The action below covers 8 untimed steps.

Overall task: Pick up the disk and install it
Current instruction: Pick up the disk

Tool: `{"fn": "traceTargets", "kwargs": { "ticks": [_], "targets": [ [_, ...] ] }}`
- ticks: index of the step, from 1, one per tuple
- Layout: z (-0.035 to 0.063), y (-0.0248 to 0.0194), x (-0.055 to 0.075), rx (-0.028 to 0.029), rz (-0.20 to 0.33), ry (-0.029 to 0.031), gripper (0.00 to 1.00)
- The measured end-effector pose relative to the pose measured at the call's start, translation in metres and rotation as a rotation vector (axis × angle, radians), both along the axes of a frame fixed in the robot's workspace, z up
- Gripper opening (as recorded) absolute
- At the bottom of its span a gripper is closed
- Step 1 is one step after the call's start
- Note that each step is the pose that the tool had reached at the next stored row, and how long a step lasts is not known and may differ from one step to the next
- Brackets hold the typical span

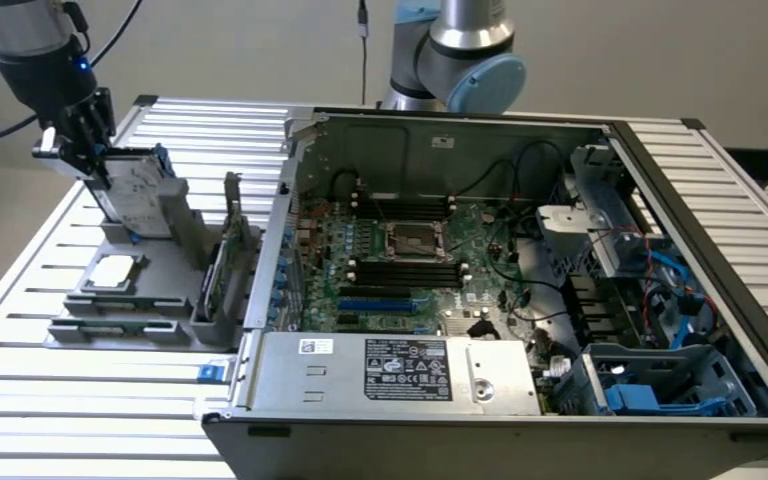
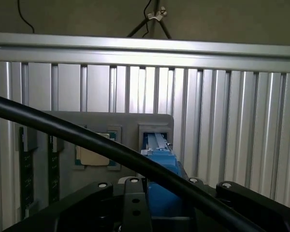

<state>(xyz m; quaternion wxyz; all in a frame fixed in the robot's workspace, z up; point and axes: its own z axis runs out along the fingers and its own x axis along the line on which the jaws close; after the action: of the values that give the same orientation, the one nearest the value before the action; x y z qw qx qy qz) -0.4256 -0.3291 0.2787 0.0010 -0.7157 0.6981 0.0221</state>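
Silver slat table (image 1: 77, 420) carries everything. Nearest, by its front edge: open PC case (image 1: 704, 200), PSU (image 1: 398, 375) w/ white label along the near side, mobo (image 1: 491, 270) behind it. Further back, twd the table edge on the exterior view's left: grey holder (image 1: 144, 310), chip (image 1: 115, 271) lying flat on it, card (image 1: 233, 215) upright on its case side. At holder's far end the disk (image 1: 137, 195) stands upright, lower end at the slot; can't tell if seated or just lifted. The gripper (image 1: 93, 160) is clamped on disk's top end. Wrist view: blue carrier of disk (image 2: 159, 166) sits betw. the jaws, black cable (image 2: 63, 130) crossing in front. Arm base (image 1: 458, 60) stands behind case, at far edge.
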Motion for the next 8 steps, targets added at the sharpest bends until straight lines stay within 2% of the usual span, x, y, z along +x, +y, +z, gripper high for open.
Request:
{"fn": "traceTargets", "kwargs": {
  "ticks": [4,8],
  "targets": [
    [0.0000,0.0000,-0.0002,-0.0001,0.000,-0.0020,0.33],
    [0.0000,0.0000,-0.0001,0.0000,0.000,-0.0086,0.33]
  ]
}}
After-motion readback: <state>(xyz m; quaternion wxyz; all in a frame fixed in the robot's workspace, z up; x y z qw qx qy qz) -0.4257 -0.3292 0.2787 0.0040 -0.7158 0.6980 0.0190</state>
